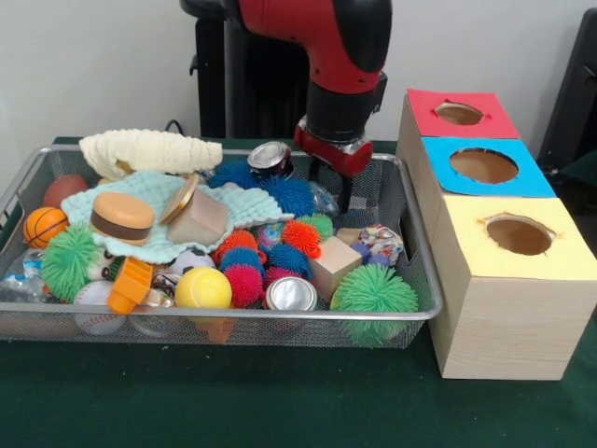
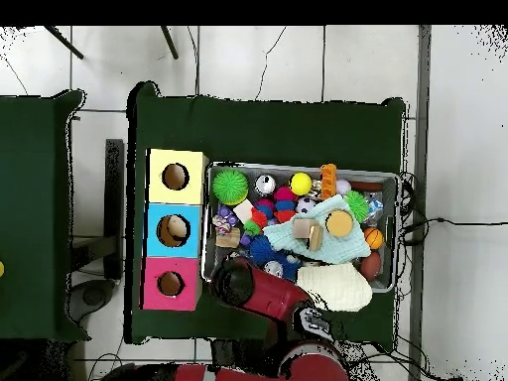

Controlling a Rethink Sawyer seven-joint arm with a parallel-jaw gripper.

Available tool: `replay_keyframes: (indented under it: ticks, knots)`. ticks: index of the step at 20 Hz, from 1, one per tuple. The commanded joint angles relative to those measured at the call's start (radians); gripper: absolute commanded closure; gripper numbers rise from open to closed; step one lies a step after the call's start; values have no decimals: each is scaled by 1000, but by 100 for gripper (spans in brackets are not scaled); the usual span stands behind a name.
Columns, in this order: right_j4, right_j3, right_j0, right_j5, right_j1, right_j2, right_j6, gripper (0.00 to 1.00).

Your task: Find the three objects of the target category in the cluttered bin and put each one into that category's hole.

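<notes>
End effector (image 1: pixel 338 187) hangs over bin (image 1: pixel 410 245) nr silver can (image 1: pixel 269 156) (fingers' state unclear), prob. searching.

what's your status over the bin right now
Gripper low over the wire bin's far side, jaws unreadable, nothing seen held. Three-hole box beside bin, blue hole has a beige object in it. Spiky balls, cans, cloth crowd the bin.

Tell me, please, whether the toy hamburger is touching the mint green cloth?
Touching. The front view shows the toy hamburger resting directly on the mint green cloth, with no gap beneath it; the overhead view also places it on the cloth.
</notes>
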Motion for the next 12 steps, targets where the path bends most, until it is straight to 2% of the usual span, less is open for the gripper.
replay_keyframes:
  ticks: [1,12]
  knots:
    - [-4,-164,-50,95,56,73,36,0]
    - [11,-101,-12,24,32,73,113,0]
